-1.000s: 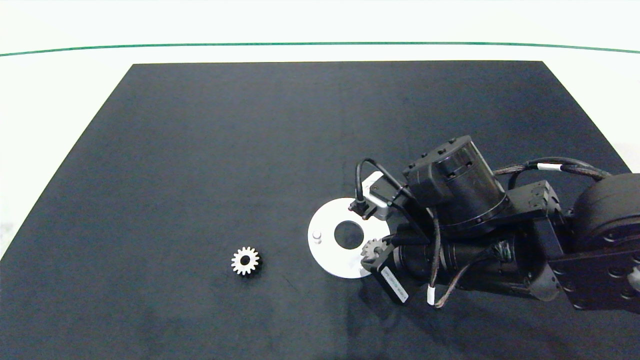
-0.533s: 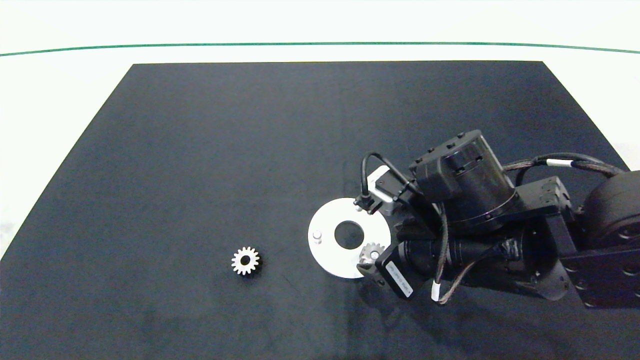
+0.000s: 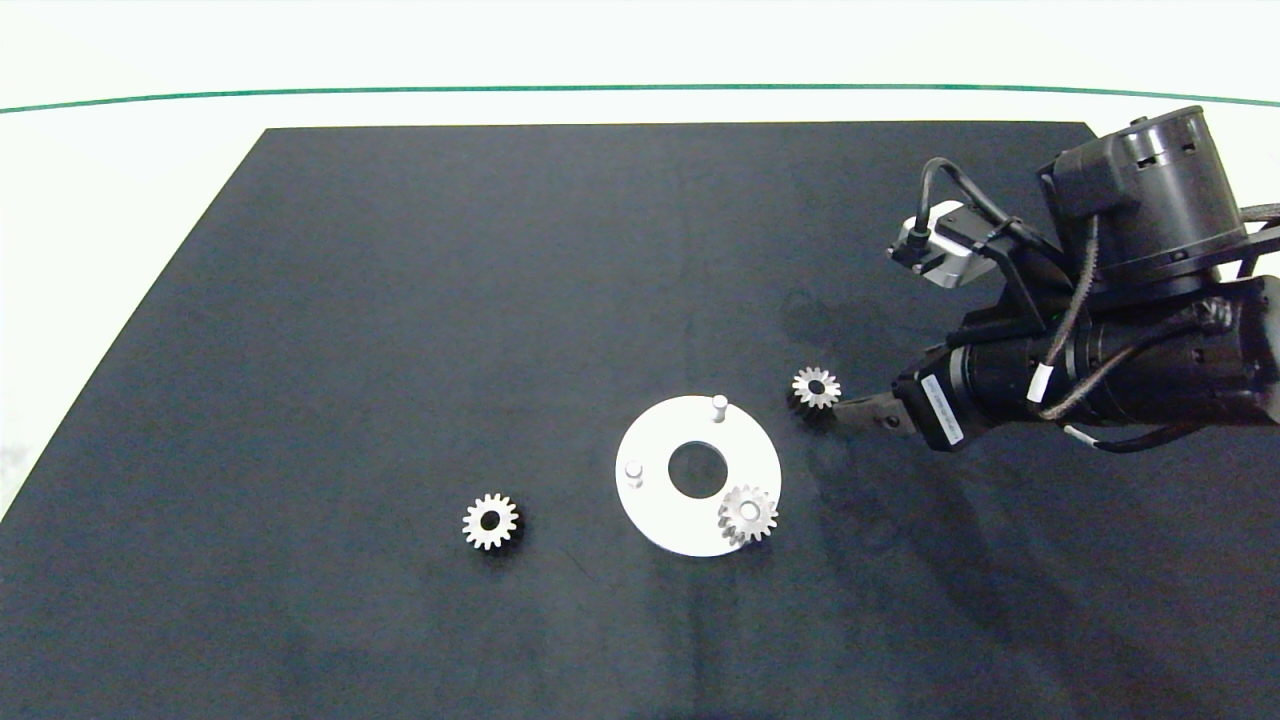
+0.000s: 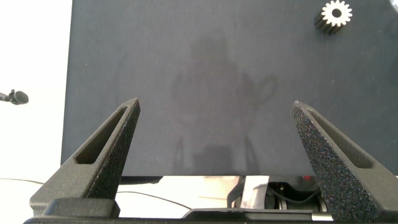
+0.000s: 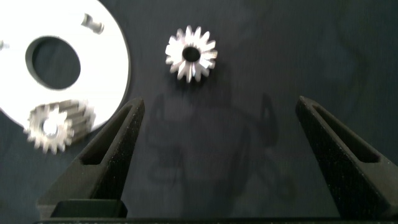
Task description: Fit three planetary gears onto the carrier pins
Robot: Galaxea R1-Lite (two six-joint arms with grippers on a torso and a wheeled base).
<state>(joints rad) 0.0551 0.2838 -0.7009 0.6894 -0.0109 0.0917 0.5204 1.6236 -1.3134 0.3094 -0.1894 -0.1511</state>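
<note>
Right tool (image 3: 850, 410) hangs low over the dark mat (image 3: 400, 300) at the right side of the table (image 3: 130, 200), fingers spread wide with nothing between them, tips pointing at a loose gear (image 3: 816, 387) lying flat just ahead of them; in the right wrist view that gear (image 5: 191, 53) sits beyond the fingertips, roughly centred on the gap, not touched. Left tool (image 4: 214, 118) is also spread and empty, out of the head view, parked over the near left edge of the mat. White carrier disc (image 3: 665, 500) lies flat near mid-mat, large centre hole open. One planetary gear (image 3: 748, 514) is seated on the pin at the disc's near-right edge, pin end showing through its bore, teeth slightly overhanging the rim; the right wrist view shows the same gear (image 5: 50, 127) on the disc (image 5: 106, 68). Two carrier pins stand bare: far one (image 3: 719, 405) near the disc's far edge, left one (image 3: 633, 470) at its left side. Third gear (image 3: 491, 521) lies flat on the mat well left of the disc, also visible at the far corner of the left wrist view (image 4: 336, 12).
</note>
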